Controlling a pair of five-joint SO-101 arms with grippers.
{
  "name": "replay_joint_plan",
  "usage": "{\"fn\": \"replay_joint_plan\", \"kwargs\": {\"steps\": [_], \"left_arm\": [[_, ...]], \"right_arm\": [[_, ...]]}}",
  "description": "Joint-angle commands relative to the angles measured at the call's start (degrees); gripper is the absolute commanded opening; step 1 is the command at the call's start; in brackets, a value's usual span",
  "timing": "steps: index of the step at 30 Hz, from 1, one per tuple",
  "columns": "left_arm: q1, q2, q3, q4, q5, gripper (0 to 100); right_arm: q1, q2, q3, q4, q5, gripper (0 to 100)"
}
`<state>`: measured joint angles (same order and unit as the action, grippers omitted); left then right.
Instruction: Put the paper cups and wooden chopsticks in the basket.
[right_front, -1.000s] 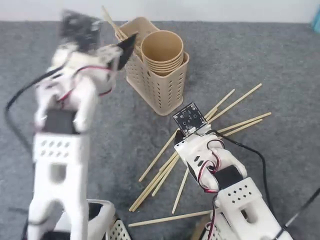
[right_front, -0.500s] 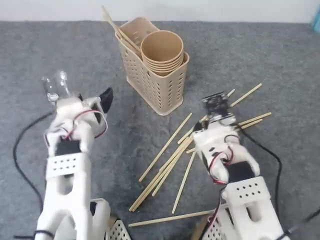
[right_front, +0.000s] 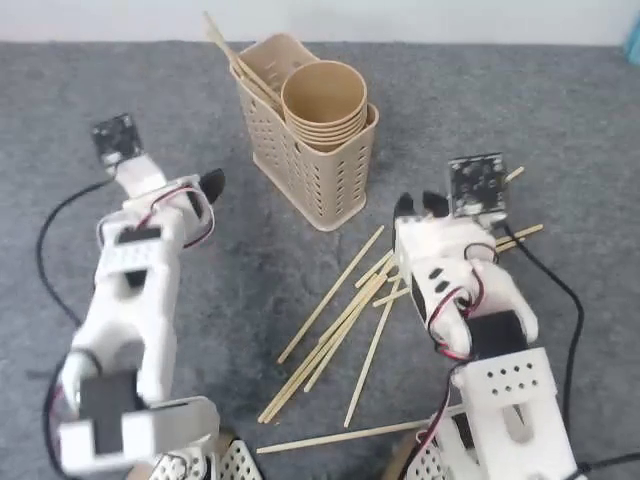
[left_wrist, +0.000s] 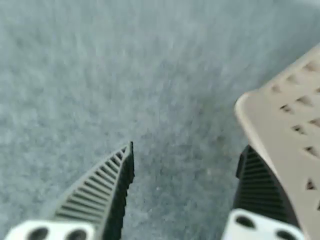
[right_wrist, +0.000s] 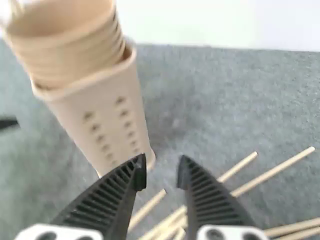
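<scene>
**Grey carpet, both arms shifted**

Paper cups stacked upright in the basket, with a few chopsticks leaning in its far compartment. More loose chopsticks scattered on the carpet beside it. Right gripper now raised past that pile, slightly parted, empty. Left gripper pulled back and down from the basket rim, spread wide, empty.

- A basket stands far centre on the grey carpet, holding stacked paper cups and a few upright chopsticks.
- Loose chopsticks lie scattered near and right of it.
- The left hand is left of the basket; the right hand is right of it, by the loose chopsticks.
</scene>
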<state>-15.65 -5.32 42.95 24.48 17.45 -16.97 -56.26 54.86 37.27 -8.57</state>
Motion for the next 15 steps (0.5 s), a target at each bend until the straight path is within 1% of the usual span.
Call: {"fn": "replay_joint_plan", "kwargs": {"steps": [1,5,11,15], "left_arm": [[-0.4,1.7,-5.6,2.6,0.6,32],[-0.4,2.1,-5.6,1.3,0.6,32],[-0.4,2.3,-5.6,0.7,0.4,32],[-0.4,2.3,-5.7,0.7,0.4,32]], "right_arm": [[-0.7,6.8,-10.9,0.1,-4.9,21.1],[-0.3,21.2,-26.4,3.9,-11.0,21.0],[-0.4,44.1,-56.7,17.2,-20.5,21.2],[-0.5,56.0,-75.1,25.3,-23.3,21.2]]}}
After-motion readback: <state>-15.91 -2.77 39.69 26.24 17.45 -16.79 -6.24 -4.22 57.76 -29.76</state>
